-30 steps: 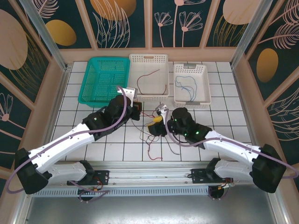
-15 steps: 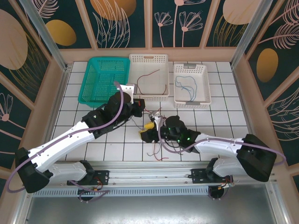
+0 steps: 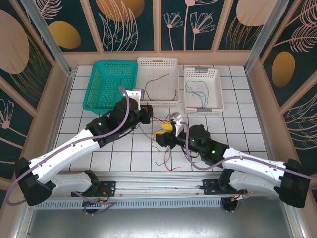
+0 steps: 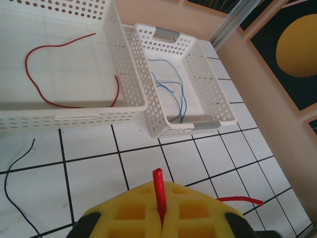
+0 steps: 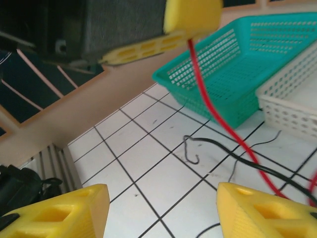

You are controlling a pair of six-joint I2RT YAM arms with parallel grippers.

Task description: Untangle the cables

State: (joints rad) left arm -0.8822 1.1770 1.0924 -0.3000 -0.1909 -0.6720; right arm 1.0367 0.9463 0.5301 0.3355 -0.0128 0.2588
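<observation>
As the left gripper (image 4: 159, 214) stays clamped on the red wire (image 4: 158, 188) just near of the middle white basket (image 4: 74, 117), the right gripper (image 5: 162, 206), jaws apart, has risen just below and beside it, likely to pin the black wires (image 5: 199, 144)

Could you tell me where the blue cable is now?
In the top view, the blue cable lies inside the right-hand white basket, beside the middle basket holding a red cable.
</observation>
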